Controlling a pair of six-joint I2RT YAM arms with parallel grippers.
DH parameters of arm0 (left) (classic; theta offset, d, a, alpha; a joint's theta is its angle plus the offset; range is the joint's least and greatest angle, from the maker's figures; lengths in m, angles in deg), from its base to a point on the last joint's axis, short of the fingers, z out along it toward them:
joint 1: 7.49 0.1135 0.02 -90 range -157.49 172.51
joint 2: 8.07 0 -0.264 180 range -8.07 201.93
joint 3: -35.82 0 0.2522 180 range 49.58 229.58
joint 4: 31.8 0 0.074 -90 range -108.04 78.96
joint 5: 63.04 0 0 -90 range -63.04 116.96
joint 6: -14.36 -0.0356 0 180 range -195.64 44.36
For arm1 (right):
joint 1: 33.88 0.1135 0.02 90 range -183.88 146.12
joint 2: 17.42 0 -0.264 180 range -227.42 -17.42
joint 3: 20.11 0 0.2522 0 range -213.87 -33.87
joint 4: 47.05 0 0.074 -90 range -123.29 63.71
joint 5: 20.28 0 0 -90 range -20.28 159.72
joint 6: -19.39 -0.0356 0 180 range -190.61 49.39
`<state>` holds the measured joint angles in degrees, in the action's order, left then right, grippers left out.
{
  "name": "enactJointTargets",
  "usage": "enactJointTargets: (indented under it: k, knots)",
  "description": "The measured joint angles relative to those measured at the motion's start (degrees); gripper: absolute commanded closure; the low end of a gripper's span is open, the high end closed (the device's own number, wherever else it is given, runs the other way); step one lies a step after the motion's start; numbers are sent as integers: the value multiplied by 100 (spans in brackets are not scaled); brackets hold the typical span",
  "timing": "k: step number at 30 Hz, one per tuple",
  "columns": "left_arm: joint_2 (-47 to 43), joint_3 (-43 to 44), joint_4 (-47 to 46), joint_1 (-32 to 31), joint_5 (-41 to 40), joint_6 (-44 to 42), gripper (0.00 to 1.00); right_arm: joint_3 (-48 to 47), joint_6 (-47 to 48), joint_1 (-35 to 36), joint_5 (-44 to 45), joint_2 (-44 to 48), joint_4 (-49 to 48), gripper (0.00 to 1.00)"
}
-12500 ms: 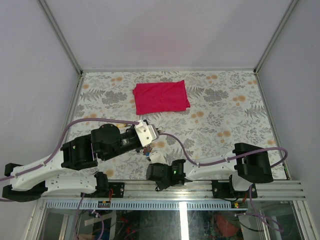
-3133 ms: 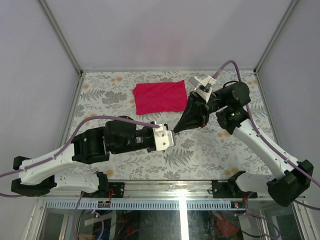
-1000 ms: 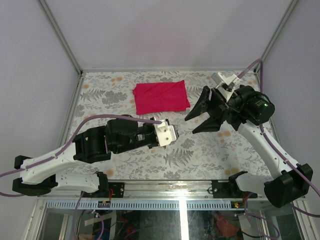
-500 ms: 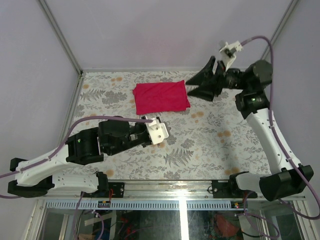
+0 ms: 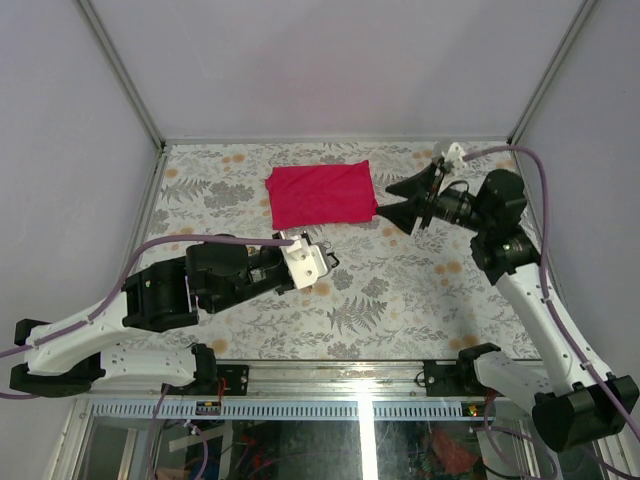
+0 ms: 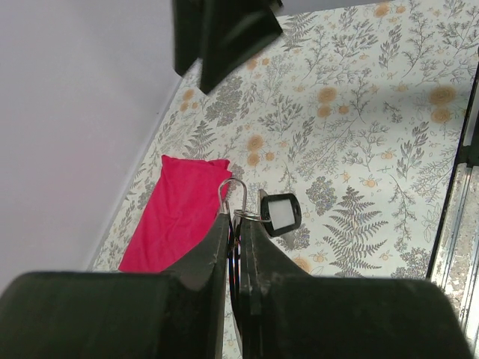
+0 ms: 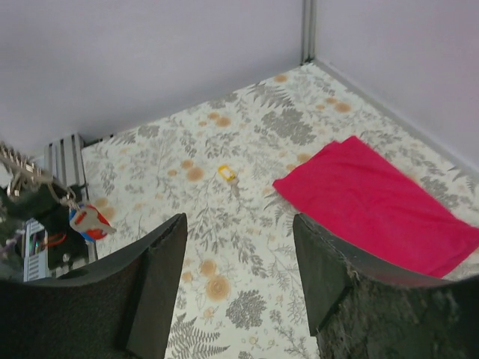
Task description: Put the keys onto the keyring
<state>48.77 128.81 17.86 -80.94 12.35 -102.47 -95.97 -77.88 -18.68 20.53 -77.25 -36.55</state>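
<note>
The keyring (image 6: 232, 181) is off the table, below the red cloth's (image 5: 320, 195) near edge, pinched in your left gripper (image 6: 235, 221), whose fingers are pressed together on the wire. A black-headed key (image 6: 279, 212) hangs from it, and the right wrist view shows red and blue keys (image 7: 88, 218) dangling there too. One tan key (image 7: 227, 173) lies loose on the table (image 7: 224, 247), just off the cloth's near corner.

Your right gripper (image 5: 386, 199) hovers at the cloth's right edge, jaws spread and empty. I'd watch that closeness: coming down here, a finger could catch the fabric instead of the key. The tan key is small and flat, so a slightly off pinch would likely skate it away. The ring is held by thin wire only, so any push while threading may twist it in the grip.

Half a second ago the right gripper was high beyond the cloth's far right corner. It has since dropped beside the cloth, and the left gripper has drawn slightly closer to the cloth.
</note>
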Motion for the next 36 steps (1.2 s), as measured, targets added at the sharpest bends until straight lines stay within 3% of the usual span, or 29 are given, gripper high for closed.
enactJointTargets:
  k: [7, 13, 16, 25, 30, 36]
  knots:
    - [0, 7, -35, 0, -35, 2, 100, 1829, -315, 1016, 22, 496, -2035, 39]
    - [-9, 17, -164, 0, -256, 92, 100, 2247, -592, 1725, 57, 531, -3274, 44]
    - [15, 50, -247, 0, -461, 212, 100, 2249, -492, 2006, 295, 577, -3383, 47]
    - [761, 697, -332, 0, -1427, 767, 100, 2583, 439, 3781, 2146, 1121, -3091, 50]
    - [1200, 1038, -293, 7, -1956, 1071, 100, 2583, 938, 4664, 3051, 1084, -3025, 46]
    - [1370, 1187, -256, 7, -2253, 1375, 100, 2577, 1202, 4968, 3871, 898, -3429, 45]
